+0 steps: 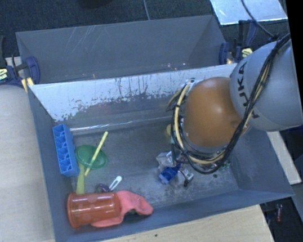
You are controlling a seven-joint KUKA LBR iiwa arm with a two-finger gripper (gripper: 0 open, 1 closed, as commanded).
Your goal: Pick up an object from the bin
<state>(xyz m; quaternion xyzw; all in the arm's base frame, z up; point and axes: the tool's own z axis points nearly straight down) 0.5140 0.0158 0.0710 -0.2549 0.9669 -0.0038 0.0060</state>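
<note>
On the scuffed floor of the grey metal bin (116, 43), the jaws hang over a crumpled blue-and-silver wrapper (168, 170), their grip impossible to tell.

Small item (168, 169): blue body with a silvery crumpled part on top, kind unclear. Lies on the bin (139, 148) floor, right of centre, near the front wall. Its right side is hidden.

The grey metal bin (139, 148) carries a blue ridged block (65, 149) along its left wall, with a green disc (91, 156) and a yellow stick (101, 142) just beside it. An orange cup (93, 208) lies on its side at the near-left corner, touching a pink soft thing (131, 203). A crumpled blue-and-silver piece (169, 169) lies right of centre.
</note>
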